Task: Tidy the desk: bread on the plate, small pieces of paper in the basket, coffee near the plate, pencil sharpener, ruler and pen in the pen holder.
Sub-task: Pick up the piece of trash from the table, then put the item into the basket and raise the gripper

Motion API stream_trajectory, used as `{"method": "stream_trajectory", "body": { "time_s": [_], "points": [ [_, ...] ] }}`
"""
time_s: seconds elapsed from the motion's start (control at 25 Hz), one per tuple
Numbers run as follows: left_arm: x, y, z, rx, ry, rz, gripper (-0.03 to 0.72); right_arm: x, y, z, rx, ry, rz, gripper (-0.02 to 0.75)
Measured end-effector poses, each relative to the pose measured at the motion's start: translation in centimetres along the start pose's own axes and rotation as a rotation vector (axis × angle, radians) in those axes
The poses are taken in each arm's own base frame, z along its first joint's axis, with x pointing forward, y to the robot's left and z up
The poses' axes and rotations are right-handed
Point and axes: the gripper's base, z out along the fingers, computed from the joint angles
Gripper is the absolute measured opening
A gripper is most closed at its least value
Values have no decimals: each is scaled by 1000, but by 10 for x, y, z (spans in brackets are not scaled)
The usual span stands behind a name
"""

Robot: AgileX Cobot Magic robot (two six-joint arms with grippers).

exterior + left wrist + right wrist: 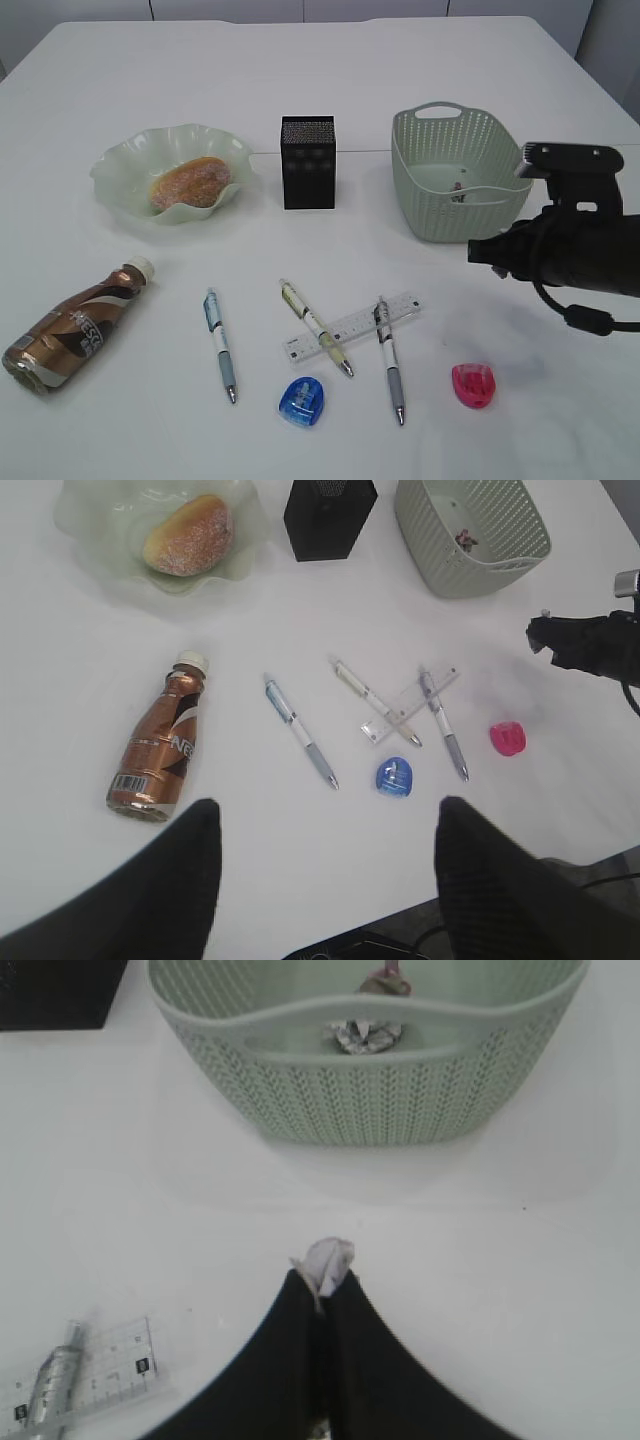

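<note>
Holding a paper wad (328, 1257) in our right pincer (322, 1278) near the basket (370, 1110); left pincer (325, 865) wide. Bread (190, 181) plated; coffee (75, 327), pens, ruler (352, 326), sharpeners remain.

We see a wide white desk (320, 90) filling nearly all of the exterior view. A thin seam (370, 151) runs across the desk's far half. Beyond the desk's far edge stand pale panels (230, 8) split by dark upright gaps. Past the desk's far right corner lies a grey strip (610, 45); we cannot tell whether it is wall or floor. Below the desk's near edge, the left wrist view shows a dark grey patch (618, 858). Light falls soft and even on the desk, with only faint shadows.
</note>
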Motion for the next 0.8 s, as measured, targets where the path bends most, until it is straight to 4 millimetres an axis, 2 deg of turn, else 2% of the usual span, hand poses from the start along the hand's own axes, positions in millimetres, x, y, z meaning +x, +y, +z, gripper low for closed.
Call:
{"method": "stream_trajectory", "body": {
  "time_s": [0.28,0.48,0.8],
  "points": [
    [1,0,-2,3,-6,1,486,-24,4,-43,-32,-68,11,18],
    [1,-1,-2,3,-6,1,486,-41,6,-71,-52,-178,15,18],
    [1,-1,-2,3,-6,1,461,-73,10,-85,-47,-369,-82,18]
  ]
}}
